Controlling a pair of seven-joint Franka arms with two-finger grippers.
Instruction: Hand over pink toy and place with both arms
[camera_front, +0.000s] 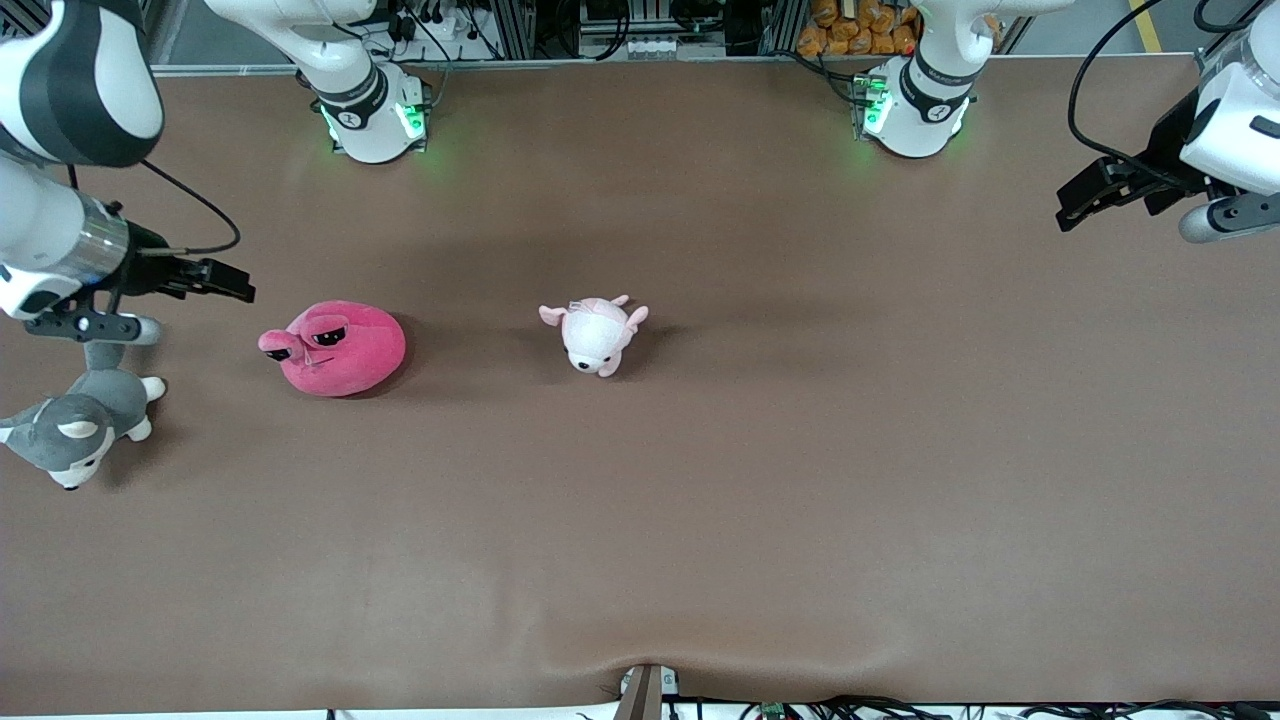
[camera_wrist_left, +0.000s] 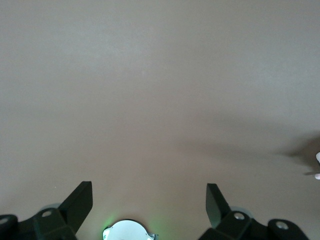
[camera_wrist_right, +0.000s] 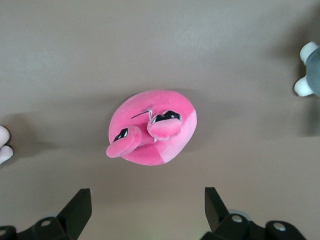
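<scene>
**Pink plush on the table, both grippers up and empty**

The round hot-pink plush toy with sleepy black eyes sits on the brown table, toward the right arm's end, untouched by either arm. In the right wrist view the pink toy lies on the bare cloth with its eye bumps up, clear of the two black fingers, which stand wide apart with nothing between them.

The right gripper hangs in the air over the table's edge at the right arm's end, near the pink toy but apart from it. Just under that arm's wrist lies a grey-and-white husky plush, nearer the front camera than the pink toy. A smaller pale pink-and-white plush animal rests near the middle of the table, well apart from the pink toy.

The left gripper waits high over the left arm's end of the table. In its wrist view the fingers are spread wide over bare cloth, holding nothing.
</scene>
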